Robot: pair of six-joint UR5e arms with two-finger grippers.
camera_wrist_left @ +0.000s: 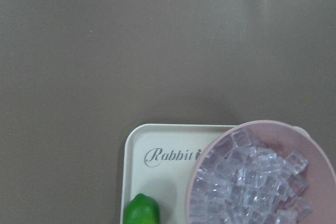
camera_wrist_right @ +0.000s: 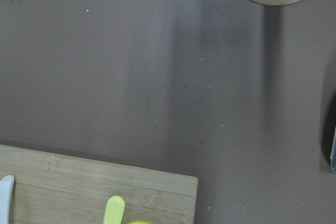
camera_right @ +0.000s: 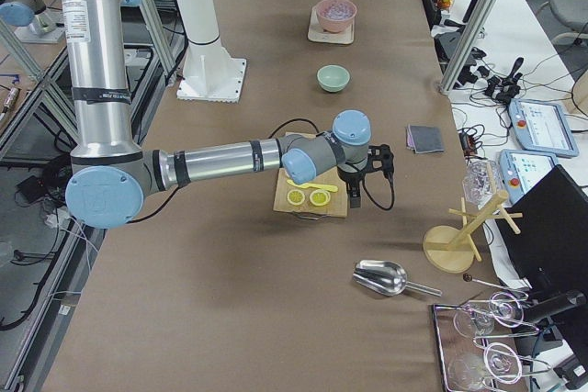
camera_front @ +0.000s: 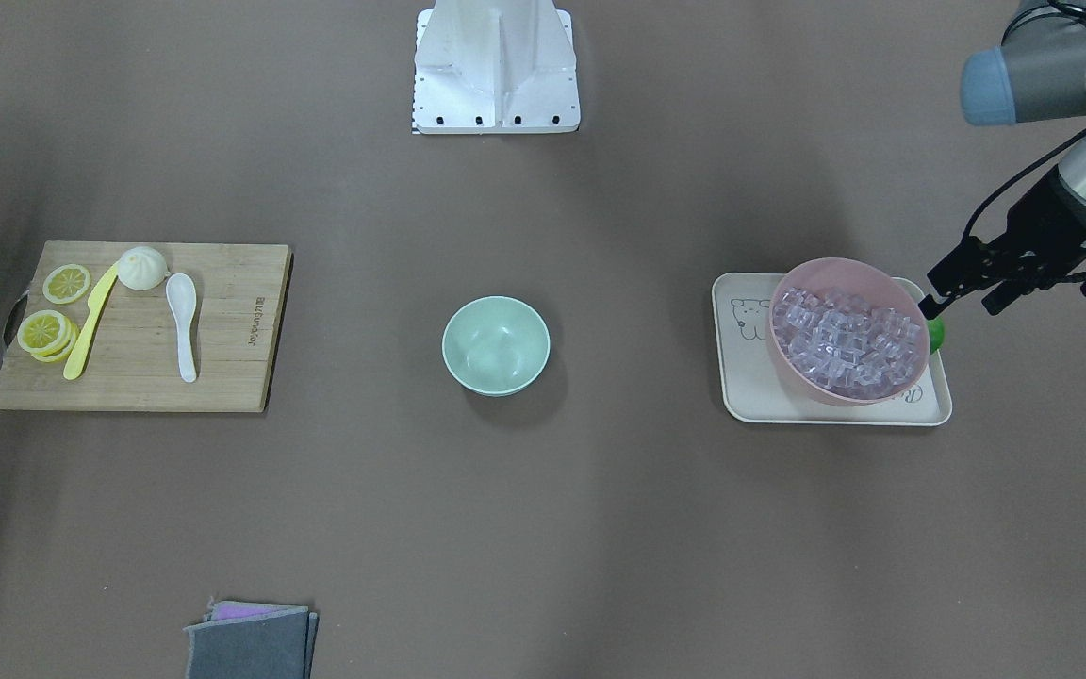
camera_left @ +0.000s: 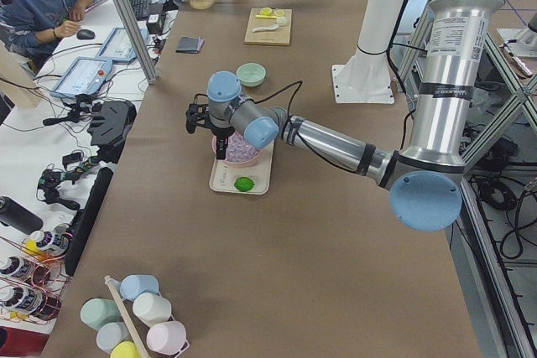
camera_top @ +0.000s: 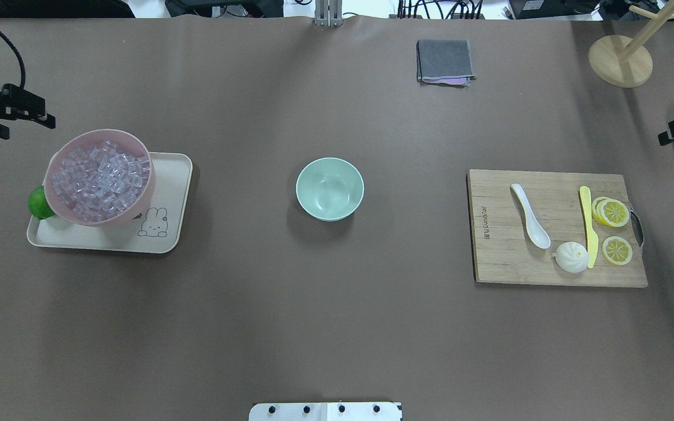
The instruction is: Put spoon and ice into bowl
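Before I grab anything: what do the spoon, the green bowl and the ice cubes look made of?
Spoon: probably glazed ceramic, possibly hard plastic; white, glossy, with bright highlights. Green bowl: likely plastic or melamine; smooth, even colour, soft sheen. Ice cubes in the pink bowl: likely clear acrylic, faintly lilac; crisp edges, no meltwater visible, though real ice cannot be ruled out.

A cream tray [camera_wrist_left: 157, 142] with the word "Rabbit" lies on the brown table [camera_wrist_left: 157, 40]. On it stands a pink bowl [camera_wrist_left: 316, 153] full of clear ice cubes [camera_wrist_left: 247, 182]. A green lime [camera_wrist_left: 142, 212] lies just beside the bowl.
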